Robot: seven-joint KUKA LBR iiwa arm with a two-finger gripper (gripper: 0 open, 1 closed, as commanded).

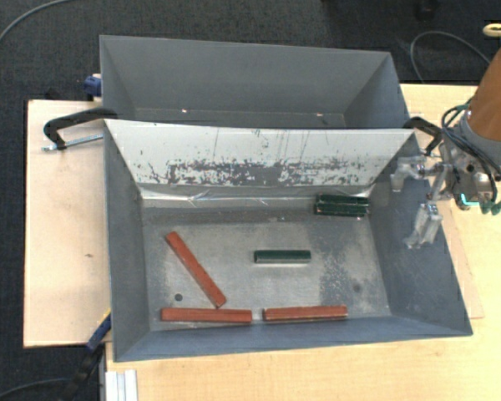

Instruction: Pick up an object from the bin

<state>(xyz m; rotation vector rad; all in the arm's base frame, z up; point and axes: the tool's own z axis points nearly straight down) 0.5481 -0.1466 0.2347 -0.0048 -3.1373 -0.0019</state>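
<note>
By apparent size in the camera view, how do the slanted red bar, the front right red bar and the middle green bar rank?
1. slanted red bar and front right red bar: too alike to rank.
2. middle green bar: clearly smallest.

No legible text, label, brand, number or sign anywhere on the bin (259, 82) or its contents.

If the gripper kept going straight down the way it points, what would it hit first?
Probably the bin's bare right sloping wall; the gripper hangs over it. The dark green block lies left of that line, though depth is unclear.
</note>
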